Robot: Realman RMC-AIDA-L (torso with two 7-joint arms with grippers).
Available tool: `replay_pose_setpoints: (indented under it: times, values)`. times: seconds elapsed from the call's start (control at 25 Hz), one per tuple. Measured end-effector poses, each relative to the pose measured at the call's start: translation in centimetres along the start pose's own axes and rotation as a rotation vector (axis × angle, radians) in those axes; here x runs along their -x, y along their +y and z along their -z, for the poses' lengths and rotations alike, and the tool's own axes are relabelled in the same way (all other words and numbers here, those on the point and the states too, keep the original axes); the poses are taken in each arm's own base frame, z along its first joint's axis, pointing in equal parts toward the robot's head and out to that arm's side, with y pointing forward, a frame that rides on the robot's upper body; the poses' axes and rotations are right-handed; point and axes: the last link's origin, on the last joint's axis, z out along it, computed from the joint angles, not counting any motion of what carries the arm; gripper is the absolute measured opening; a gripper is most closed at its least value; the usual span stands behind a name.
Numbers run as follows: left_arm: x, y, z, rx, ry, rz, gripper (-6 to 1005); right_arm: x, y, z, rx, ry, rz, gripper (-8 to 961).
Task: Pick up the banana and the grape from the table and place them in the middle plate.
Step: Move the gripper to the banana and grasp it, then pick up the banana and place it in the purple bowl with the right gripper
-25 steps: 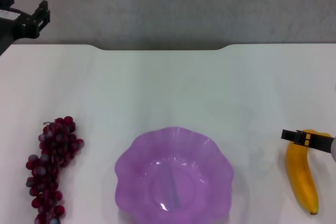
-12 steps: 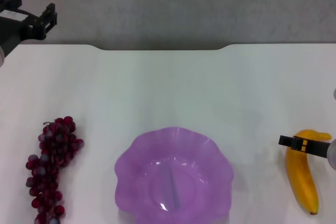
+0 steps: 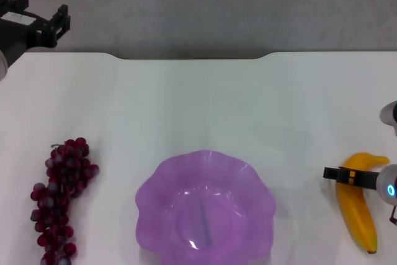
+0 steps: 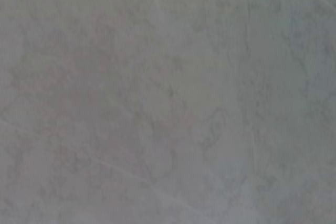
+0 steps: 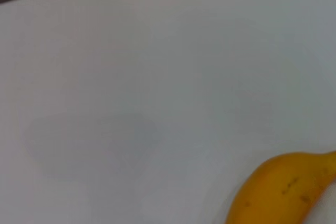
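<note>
The banana [image 3: 358,215] lies on the white table [image 3: 198,103] at the right, curved, with its dark tip nearest me; a part of the banana [image 5: 278,192] also fills a corner of the right wrist view. My right gripper [image 3: 341,174] hangs over the banana's far end, a black finger crossing it. At the left lies the grape [image 3: 62,200], a long dark red bunch. Between them stands the purple middle plate [image 3: 149,184], holding nothing. My left gripper [image 3: 42,5] is raised at the far left beyond the table's far edge, open and holding nothing. Only grey surface fills the left wrist view.
The table's far edge [image 3: 192,58] has a shallow notch, with a grey wall behind it. Bare white tabletop lies between the plate and the far edge.
My right gripper has come down a little, over the banana's far end. My left gripper has shifted a little to the right. Banana, grape and plate have not moved.
</note>
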Motion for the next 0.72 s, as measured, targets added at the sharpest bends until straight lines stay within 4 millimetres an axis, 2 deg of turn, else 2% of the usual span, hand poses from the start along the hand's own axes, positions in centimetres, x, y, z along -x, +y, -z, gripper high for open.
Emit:
replay_pose_setpoints:
  times: [0.16,0.36,0.56,0.72]
  values:
    - [0.0,0.0,0.0,-0.001,0.0,0.0,684,0.1,0.2,-0.3,0.012,0.005,0.011,848]
    - [0.1,0.0,0.0,0.0,-0.007,-0.001,684,0.1,0.6,-0.1,0.027,-0.002,0.025,745]
    - [0.2,-0.1,0.0,-0.001,-0.01,-0.002,683,0.1,1.3,0.3,0.048,-0.018,0.054,530]
    - [0.2,-0.1,0.1,-0.001,-0.013,-0.01,683,0.2,1.4,0.6,0.058,-0.029,0.083,525]
